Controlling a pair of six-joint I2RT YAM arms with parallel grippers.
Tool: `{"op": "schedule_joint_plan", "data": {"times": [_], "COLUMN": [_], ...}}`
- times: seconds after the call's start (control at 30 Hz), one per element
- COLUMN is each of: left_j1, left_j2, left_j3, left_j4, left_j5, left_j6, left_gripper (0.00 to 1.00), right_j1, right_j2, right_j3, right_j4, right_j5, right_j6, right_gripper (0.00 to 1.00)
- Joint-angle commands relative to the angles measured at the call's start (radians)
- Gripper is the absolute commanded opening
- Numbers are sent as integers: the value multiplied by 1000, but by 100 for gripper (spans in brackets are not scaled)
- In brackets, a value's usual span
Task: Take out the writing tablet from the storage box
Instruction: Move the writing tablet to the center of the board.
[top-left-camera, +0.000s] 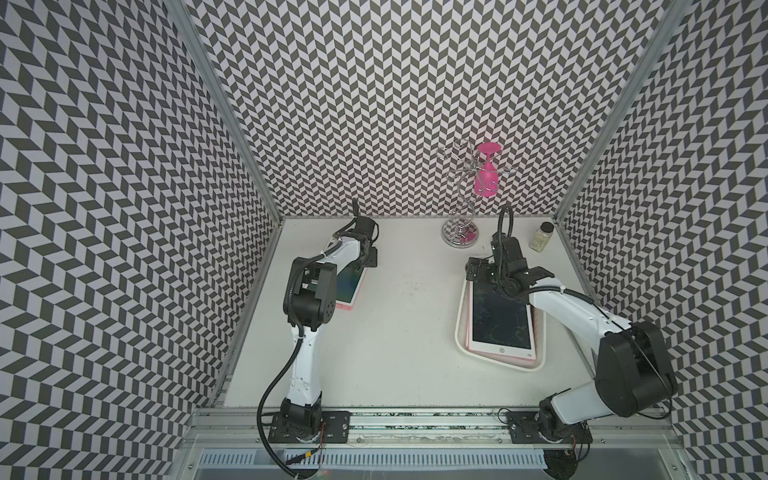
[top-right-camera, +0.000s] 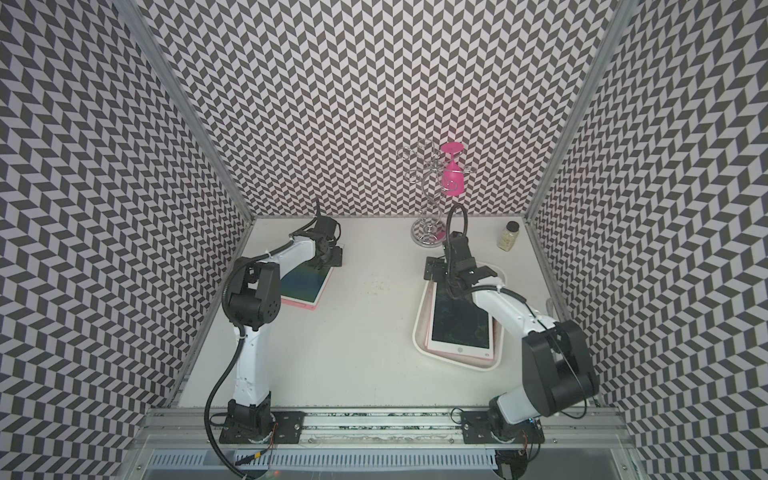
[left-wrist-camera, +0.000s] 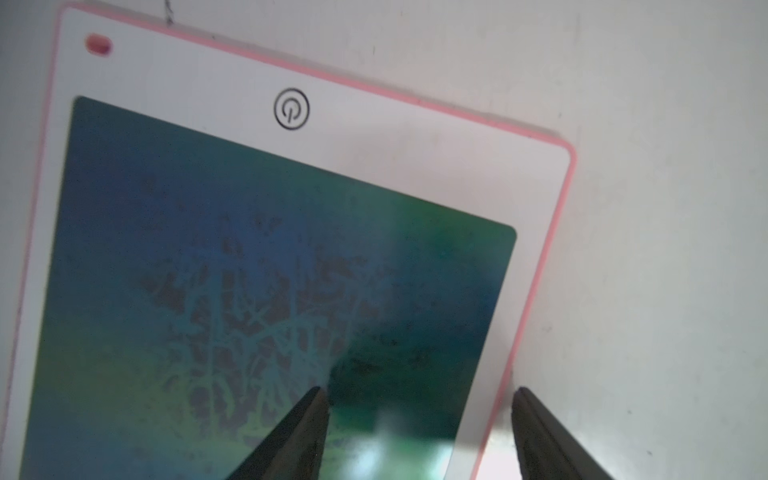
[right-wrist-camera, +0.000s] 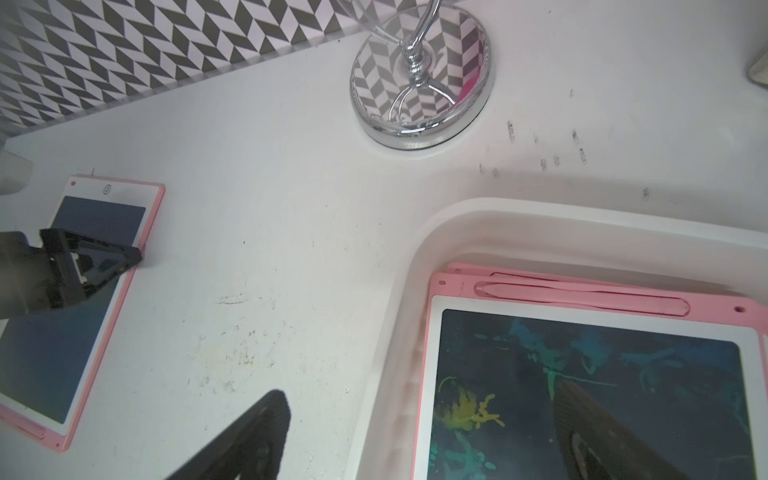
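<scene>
Far left of the white bench (top-left-camera: 395, 340): a pink-rimmed white writing tablet (top-left-camera: 348, 291) with a dark bluish screen lay flat, outside the box. The left gripper (left-wrist-camera: 419, 390) hung low near its far right edge. Its fingers (left-wrist-camera: 299, 428) were apart, one above the screen and one past the pink edge over bare bench, clamped on nothing.

Rear centre: a chrome wire stand (top-left-camera: 460, 239) with a pink plastic goblet (top-left-camera: 487, 176) hung upside down.

Right of centre: a shallow white plastic storage box (top-left-camera: 460, 332) held stacked pink tablets. The topmost tablet (top-left-camera: 500, 320) lay screen up, scribbled in colour. The right gripper (right-wrist-camera: 419, 392) sat over the box's far corner. Its fingers were wide apart, one outside the rim and one above the top screen.

Far right rear: a small black-capped jar (top-left-camera: 541, 237).
</scene>
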Motion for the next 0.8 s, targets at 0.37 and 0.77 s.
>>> {"op": "schedule_joint_plan", "data": {"times": [0.37,0.77], "left_j1": [113,219], "left_j2": [-71,-155], "left_j3": [-167,-309], "left_j4": [72,187], "left_j5": [-12,26], "left_j6": [-4,10], "left_gripper": [72,73], "right_j1": [2,2], "right_j2": [-51,-83], "right_j3": [-87,-140], "right_j4": [84,62], "right_j5": [-106,-101], "right_j6": [9,-13], "right_gripper": [99,99]}}
